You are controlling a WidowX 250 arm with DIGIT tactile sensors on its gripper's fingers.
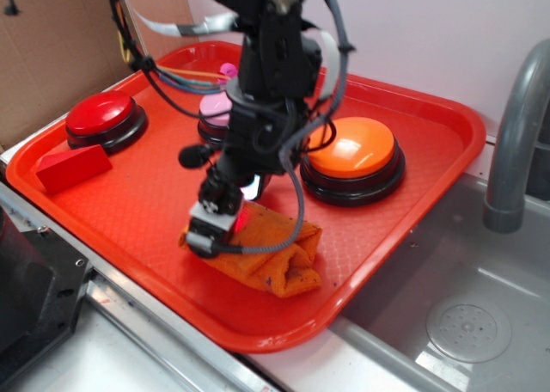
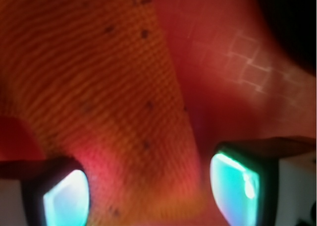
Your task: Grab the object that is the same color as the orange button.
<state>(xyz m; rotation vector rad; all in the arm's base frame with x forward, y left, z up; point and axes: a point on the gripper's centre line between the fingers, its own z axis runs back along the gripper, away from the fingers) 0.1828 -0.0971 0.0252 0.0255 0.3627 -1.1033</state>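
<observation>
The hand (image 1: 204, 237) is lowered onto the left end of the orange cloth (image 1: 275, 259) on the red tray (image 1: 129, 203). Fingers are spread, straddling the cloth. Closing and lifting remain. The orange button (image 1: 352, 156) sits behind, to the right.

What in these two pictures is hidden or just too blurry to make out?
- Pink-topped button, exterior view: mostly behind the arm.
- Gripper, exterior view: fingertips sink into the orange cloth; grip unclear.
- Wrist view: cloth blurred, too close; both fingers cut off by the bottom edge.
- Faucet, exterior view: cut off at the right edge.
</observation>
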